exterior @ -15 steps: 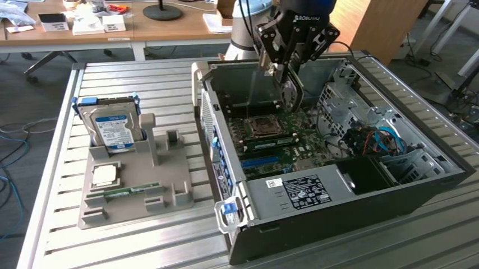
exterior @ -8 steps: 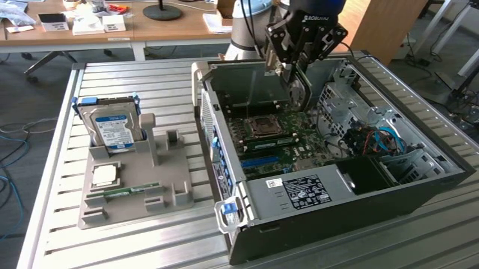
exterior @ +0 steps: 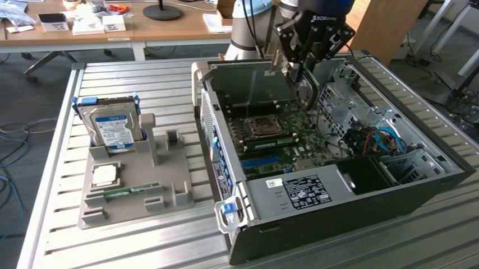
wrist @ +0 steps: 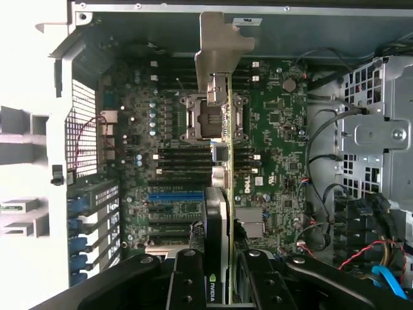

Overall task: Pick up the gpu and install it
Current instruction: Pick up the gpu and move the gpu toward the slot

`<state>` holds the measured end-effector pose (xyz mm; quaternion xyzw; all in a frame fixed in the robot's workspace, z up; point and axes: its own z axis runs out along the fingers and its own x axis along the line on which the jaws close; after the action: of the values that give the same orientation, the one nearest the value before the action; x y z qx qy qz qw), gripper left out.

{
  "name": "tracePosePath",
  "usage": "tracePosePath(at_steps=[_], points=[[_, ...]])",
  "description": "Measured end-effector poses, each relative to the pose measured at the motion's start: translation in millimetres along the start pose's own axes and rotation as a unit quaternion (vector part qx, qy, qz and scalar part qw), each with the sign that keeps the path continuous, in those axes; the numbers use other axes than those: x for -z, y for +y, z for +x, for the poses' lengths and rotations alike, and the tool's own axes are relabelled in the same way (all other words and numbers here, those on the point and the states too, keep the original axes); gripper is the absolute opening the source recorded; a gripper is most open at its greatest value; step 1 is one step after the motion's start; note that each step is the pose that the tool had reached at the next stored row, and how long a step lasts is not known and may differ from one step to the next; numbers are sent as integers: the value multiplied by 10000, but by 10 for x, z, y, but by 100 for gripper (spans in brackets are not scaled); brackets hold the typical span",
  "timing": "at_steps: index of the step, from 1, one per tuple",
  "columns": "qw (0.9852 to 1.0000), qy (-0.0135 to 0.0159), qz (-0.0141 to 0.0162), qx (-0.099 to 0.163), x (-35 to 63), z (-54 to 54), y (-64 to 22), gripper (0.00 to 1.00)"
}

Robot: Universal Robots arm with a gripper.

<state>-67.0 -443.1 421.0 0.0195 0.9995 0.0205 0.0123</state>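
Observation:
The gpu hangs edge-on between my gripper's two black fingers, which are shut on it. It is a thin dark card with a green-edged board, and its silver end bracket points away from the wrist. In the exterior view the gripper holds the gpu upright above the open computer case, over the green motherboard and close to the case's rear wall. The card sits above the board near the CPU socket, with the expansion slots beside it.
Left of the case, a grey fixture carries a hard drive, a square chip and a memory stick. Red and blue cables and a drive cage line the case's right side. A desk stands behind.

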Motion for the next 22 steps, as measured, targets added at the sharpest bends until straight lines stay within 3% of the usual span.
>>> tracePosePath(at_steps=[11, 22], points=[[10000, 0, 0, 1, -1, -30, 2, 27], [10000, 0, 1, 0, -4, -179, 7, 27]])
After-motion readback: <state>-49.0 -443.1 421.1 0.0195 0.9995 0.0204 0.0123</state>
